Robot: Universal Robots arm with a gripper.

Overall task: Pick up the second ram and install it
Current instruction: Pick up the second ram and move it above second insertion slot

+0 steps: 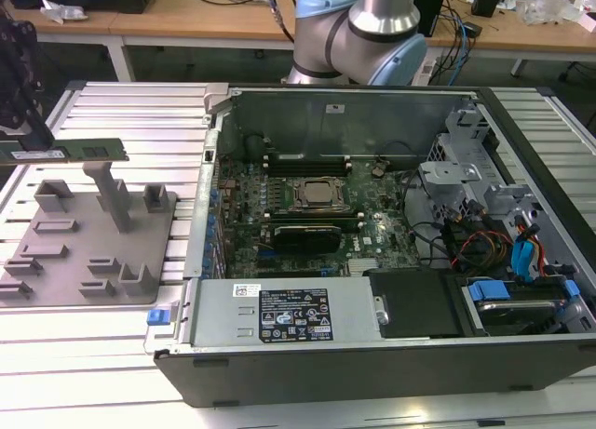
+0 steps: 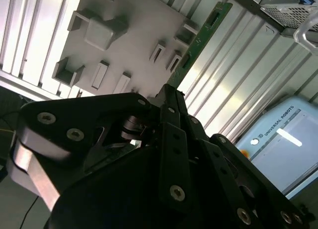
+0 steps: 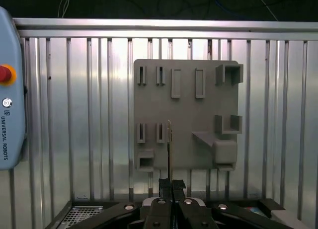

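Slatted metal table [image 1: 121,113] carrying the whole set-up; it lies beyond the jaws in both wrist views. Open computer case [image 1: 372,368], well apart from the jaws toward the exterior view's right, with its motherboard [image 1: 307,206] exposed. Robot arm [image 1: 363,24], its base behind the case. Grey plastic tray [image 3: 184,114] with upright posts and slots, flat on the table directly beyond the jaws. Teach pendant [image 3: 10,90] on the table, off to one side of the jaws and apart from the tray.

Gripper [image 3: 171,183]: the jaws are closed tight partway along the second ram [image 3: 170,144], which is seen edge-on as a thin line running straight out from between them. In the second wrist view the green stick [image 2: 201,40] extends from the jaws across the edge of the tray [image 2: 134,20]. In the exterior view it [image 1: 79,151] lies level, long edge down, over the tray's tallest post [image 1: 110,192]. Whether stick and post touch cannot be told.
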